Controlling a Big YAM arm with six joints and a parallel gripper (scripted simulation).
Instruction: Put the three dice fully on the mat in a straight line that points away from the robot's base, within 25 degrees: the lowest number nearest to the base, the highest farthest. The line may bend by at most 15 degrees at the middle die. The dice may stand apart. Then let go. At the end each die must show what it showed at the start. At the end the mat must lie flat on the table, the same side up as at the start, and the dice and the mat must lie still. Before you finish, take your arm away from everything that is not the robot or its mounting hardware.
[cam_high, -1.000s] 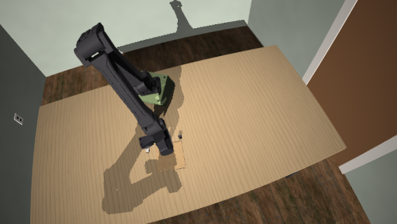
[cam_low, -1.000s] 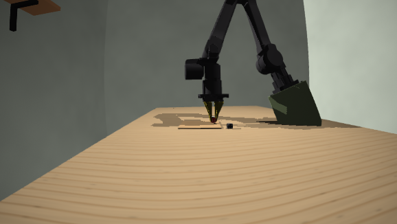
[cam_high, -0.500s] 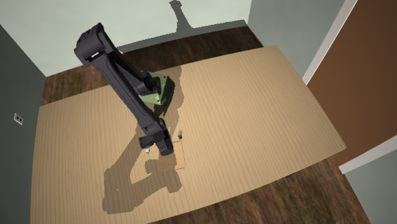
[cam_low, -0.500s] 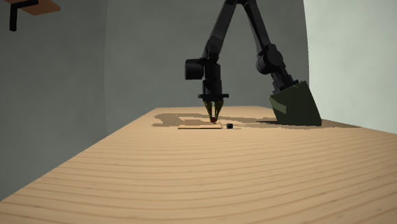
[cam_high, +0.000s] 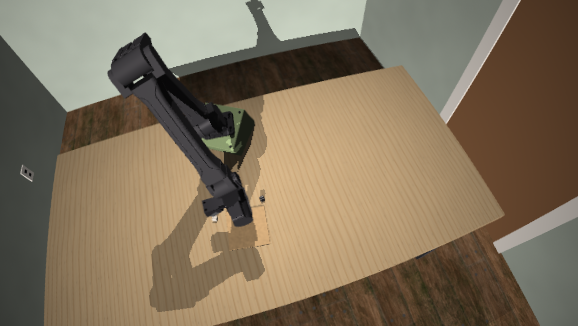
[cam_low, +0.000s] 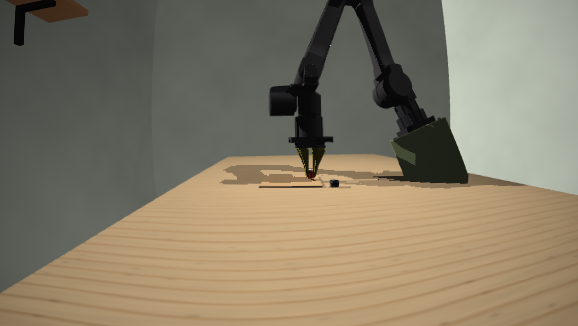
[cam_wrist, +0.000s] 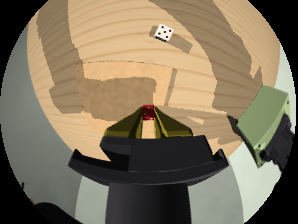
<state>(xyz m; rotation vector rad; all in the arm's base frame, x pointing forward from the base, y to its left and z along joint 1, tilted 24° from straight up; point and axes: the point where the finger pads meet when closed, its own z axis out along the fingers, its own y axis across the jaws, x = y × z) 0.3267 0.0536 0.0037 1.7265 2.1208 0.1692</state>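
My gripper (cam_low: 311, 172) (cam_wrist: 148, 110) is shut on the red die (cam_low: 311, 175) (cam_wrist: 148, 109), pointing down. It holds the die a little above the table, near the mat's edge on the base side; its pips are too small to read. The thin tan mat (cam_high: 262, 227) (cam_low: 290, 187) (cam_wrist: 164, 82) lies flat, partly in the arm's shadow. The white die (cam_high: 215, 218) (cam_wrist: 164, 32) lies off the mat and shows five on top. The black die (cam_high: 262, 198) (cam_low: 334, 183) lies off the mat on the base side; its number cannot be read, and it is hidden in the wrist view.
The green base block (cam_high: 242, 131) (cam_low: 431, 157) (cam_wrist: 263, 117) carries the arm at the back of the wooden table (cam_high: 350, 175) (cam_low: 300, 260). The arm (cam_high: 175, 127) reaches over the table and hides the fingertips in the top view.
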